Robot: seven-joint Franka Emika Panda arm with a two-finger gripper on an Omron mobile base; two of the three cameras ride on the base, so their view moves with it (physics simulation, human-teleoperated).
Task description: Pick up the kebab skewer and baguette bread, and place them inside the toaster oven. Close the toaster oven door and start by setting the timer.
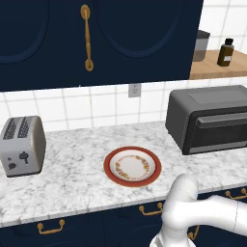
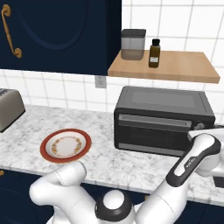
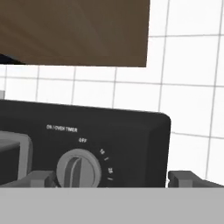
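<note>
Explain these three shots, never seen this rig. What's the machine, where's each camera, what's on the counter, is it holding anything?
It is a white robot arm on a driving base, in a rendered kitchen. Two cameras ride on the base behind the arm, one to its left and one to its right, looking down over the same counter. The third camera sits on the hand and looks along the claw.

On the counter: a silver toaster, a red-rimmed plate with nothing on it, and a dark toaster oven with its door shut. Above it a wooden shelf carries a canister and a brown bottle.

In the hand view the claw is open and holds nothing. Its tips sit on either side of the oven's timer dial, which points near off.
</note>
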